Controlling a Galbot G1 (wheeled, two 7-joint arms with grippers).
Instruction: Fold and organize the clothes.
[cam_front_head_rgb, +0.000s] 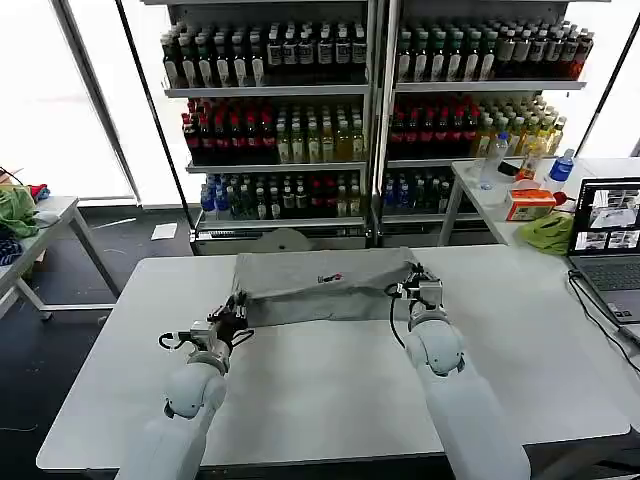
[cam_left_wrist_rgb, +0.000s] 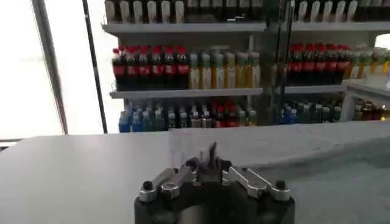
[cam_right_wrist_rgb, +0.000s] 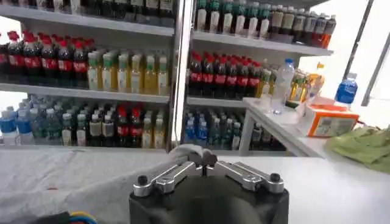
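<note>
A grey T-shirt (cam_front_head_rgb: 320, 297) with a small multicoloured print lies folded into a wide band across the far middle of the white table (cam_front_head_rgb: 320, 390). My left gripper (cam_front_head_rgb: 234, 319) is at the band's near left corner, shut on the shirt's edge (cam_left_wrist_rgb: 211, 152). Over at the right end, my right gripper (cam_front_head_rgb: 414, 284) is shut on a bunched bit of the same grey fabric (cam_right_wrist_rgb: 186, 153). The shirt stretches between the two grippers. More of its cloth shows in the left wrist view (cam_left_wrist_rgb: 286, 146) and in the right wrist view (cam_right_wrist_rgb: 67, 182).
A lime-green cloth (cam_front_head_rgb: 547, 233) and an open laptop (cam_front_head_rgb: 606, 228) sit at the table's right edge. Behind them is a side table (cam_front_head_rgb: 490, 200) with bottles and an orange box (cam_front_head_rgb: 529, 206). Drink shelves (cam_front_head_rgb: 370, 110) line the back. Another table with fabrics (cam_front_head_rgb: 20, 215) stands far left.
</note>
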